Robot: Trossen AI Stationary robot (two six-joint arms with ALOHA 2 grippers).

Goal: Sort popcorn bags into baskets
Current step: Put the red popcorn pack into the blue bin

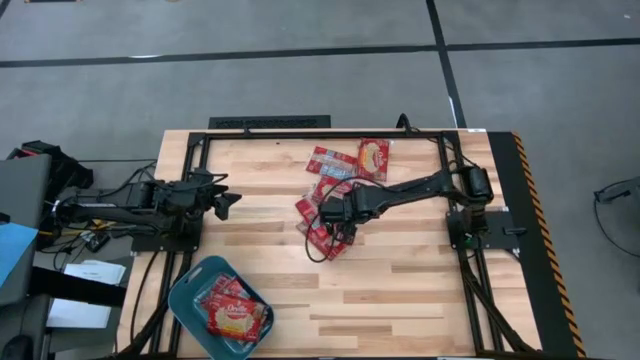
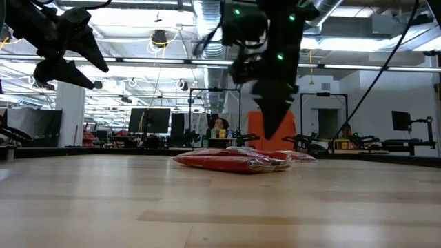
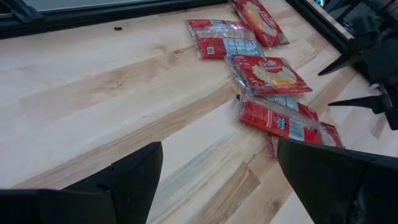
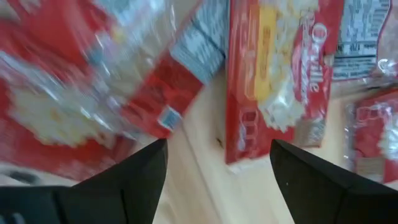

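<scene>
Basket (image 1: pixel 190 300): teal, at table's near left edge, two popcorn bags inside.
Left gripper (image 1: pixel 228 200): my fingers spread wide, empty, parked at left side.
Right gripper (image 1: pixel 338 228): my arm reaches in, fingers apart, holding nothing, low over loose popcorn bags (image 1: pixel 340 180) mid-table.

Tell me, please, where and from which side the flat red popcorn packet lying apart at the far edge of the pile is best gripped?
The flat red popcorn packet lies flat on the wooden table, face up, only its inner edge meeting a neighbour. I would bring the right end effector straight down and probably pinch across its free outer long edge, where nothing overlaps it.
</scene>
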